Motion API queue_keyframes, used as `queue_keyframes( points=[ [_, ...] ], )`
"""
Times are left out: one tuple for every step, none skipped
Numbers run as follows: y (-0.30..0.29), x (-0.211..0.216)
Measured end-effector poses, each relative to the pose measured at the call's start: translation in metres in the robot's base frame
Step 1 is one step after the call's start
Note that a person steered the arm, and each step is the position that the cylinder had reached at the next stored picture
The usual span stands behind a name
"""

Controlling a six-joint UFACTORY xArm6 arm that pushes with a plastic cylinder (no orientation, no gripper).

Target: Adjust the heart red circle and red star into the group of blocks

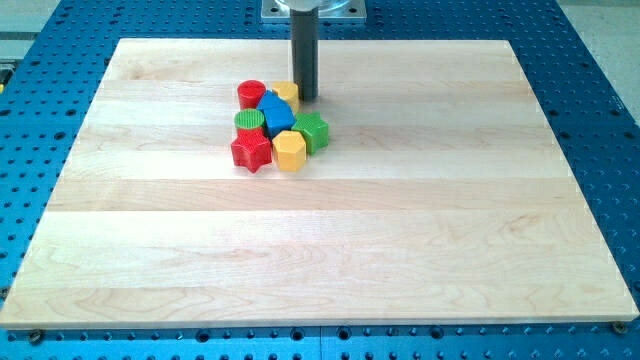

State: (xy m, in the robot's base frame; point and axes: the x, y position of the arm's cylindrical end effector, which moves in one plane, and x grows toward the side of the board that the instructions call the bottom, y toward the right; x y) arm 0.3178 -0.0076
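Observation:
Several blocks sit packed together on the wooden board, left of centre near the view's top. The red circle is at the cluster's top left. The red star is at its bottom left. A yellow heart is at the top right, beside the rod. A blue block sits in the middle, a green circle at the left, a green star at the right and a yellow hexagon at the bottom. My tip rests just right of the yellow heart, touching or nearly so.
The blue perforated table surrounds the board on all sides. The arm's mount is at the view's top centre.

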Motion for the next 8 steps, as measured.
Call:
queue_keyframes(
  points=[
    [0.039,0.007],
    [0.029,-0.054],
    [-0.028,-0.054],
    [-0.035,-0.018],
    [-0.027,0.010],
    [0.004,0.021],
    [0.011,0.006],
    [-0.025,-0.031]
  ],
)
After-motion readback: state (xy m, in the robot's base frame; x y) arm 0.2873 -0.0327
